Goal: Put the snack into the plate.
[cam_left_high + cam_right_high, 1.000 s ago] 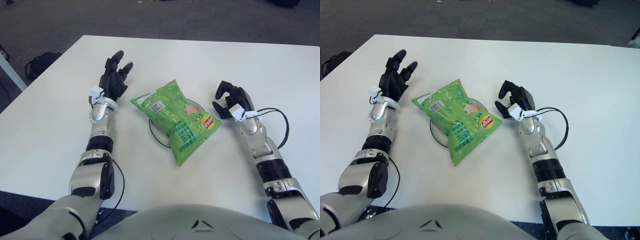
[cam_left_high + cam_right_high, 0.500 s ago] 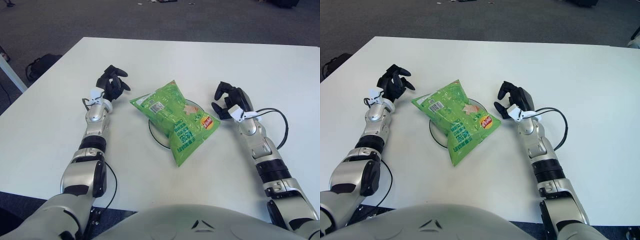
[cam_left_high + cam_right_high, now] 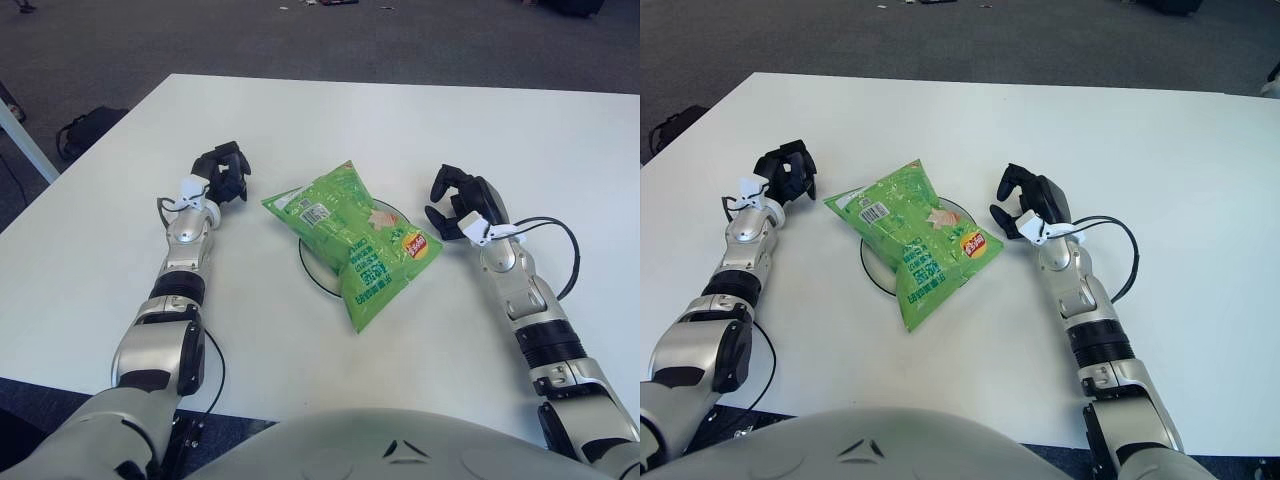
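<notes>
A green snack bag (image 3: 350,240) lies across a white plate (image 3: 312,272) at the table's middle, covering most of it and overhanging its near edge. Only the plate's left rim and a sliver at the right show. My left hand (image 3: 222,175) is to the left of the bag, apart from it, fingers curled and holding nothing. My right hand (image 3: 455,203) is just right of the bag, fingers curled and empty, a small gap from the bag's corner.
The white table (image 3: 420,120) stretches far behind the plate. A black cable (image 3: 568,240) loops on the table beside my right forearm. A dark bag (image 3: 85,128) sits on the floor beyond the table's left edge.
My left hand has curled its spread fingers shut and drawn left and down, away from the bag. The bag, plate and right hand have stayed put.
</notes>
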You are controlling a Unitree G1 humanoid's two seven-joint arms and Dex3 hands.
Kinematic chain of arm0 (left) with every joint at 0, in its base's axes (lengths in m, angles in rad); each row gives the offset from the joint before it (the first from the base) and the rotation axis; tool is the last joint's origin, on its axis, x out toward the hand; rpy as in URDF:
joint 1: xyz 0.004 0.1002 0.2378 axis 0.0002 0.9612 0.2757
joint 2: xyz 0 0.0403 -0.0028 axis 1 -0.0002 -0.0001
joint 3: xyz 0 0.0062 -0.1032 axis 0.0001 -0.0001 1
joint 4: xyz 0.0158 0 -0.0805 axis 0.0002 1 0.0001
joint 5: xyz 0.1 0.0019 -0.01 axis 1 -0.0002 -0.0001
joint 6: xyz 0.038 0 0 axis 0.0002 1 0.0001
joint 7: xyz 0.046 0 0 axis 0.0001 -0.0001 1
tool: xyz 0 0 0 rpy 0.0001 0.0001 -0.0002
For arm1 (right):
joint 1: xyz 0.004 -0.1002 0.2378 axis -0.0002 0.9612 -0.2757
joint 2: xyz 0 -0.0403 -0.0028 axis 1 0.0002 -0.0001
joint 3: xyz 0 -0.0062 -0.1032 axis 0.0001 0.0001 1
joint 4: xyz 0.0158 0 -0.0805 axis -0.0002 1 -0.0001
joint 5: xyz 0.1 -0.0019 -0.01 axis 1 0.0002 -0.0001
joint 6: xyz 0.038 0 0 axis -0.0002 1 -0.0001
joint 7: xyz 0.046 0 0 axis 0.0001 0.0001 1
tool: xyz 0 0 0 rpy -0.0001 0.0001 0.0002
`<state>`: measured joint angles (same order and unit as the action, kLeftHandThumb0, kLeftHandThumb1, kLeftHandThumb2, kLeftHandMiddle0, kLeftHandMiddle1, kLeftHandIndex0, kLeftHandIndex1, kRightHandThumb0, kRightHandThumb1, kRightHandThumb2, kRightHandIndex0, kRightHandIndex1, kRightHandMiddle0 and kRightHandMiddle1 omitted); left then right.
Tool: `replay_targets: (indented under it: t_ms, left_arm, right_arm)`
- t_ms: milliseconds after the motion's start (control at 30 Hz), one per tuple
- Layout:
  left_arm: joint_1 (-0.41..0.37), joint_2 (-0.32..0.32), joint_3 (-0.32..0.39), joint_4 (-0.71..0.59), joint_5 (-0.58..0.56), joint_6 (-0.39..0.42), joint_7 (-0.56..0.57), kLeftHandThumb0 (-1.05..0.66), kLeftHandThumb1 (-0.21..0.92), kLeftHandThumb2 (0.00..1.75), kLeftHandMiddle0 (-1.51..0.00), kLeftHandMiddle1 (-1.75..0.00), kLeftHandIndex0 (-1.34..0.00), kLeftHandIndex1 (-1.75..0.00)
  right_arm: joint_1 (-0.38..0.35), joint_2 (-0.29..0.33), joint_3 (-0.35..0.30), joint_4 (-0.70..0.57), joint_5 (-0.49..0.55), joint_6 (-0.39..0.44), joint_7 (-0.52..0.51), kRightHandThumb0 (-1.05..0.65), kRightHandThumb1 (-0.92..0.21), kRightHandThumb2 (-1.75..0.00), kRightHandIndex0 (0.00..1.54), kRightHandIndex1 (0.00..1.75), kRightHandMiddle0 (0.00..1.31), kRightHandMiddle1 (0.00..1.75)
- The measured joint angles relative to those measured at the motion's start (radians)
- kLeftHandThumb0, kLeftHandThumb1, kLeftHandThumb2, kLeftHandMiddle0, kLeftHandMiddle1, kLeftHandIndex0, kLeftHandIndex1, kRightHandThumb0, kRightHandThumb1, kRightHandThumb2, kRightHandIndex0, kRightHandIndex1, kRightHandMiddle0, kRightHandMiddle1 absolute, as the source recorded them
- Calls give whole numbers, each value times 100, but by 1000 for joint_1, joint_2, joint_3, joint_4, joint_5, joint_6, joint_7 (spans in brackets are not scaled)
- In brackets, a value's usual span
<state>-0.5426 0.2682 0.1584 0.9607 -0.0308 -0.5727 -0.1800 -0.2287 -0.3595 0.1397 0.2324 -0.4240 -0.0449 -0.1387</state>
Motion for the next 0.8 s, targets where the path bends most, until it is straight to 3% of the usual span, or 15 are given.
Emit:
replay_targets:
  t_ms: [400, 800]
  left_arm:
    - [10, 4, -24, -21, -1, 30, -63, -48, 78, 88, -140, -175, -114, -175]
    - [27, 4, -53, -62, 7, 63, -30, -46, 72, 93, -140, -175, -114, -175]
  right_arm:
    - [8, -3, 1, 0, -9, -16, -13, -52, -24, -141, 130, 175, 68, 175]
    - [18, -8, 1, 2, -25, -35, -29, -51, -25, -140, 129, 175, 68, 175]
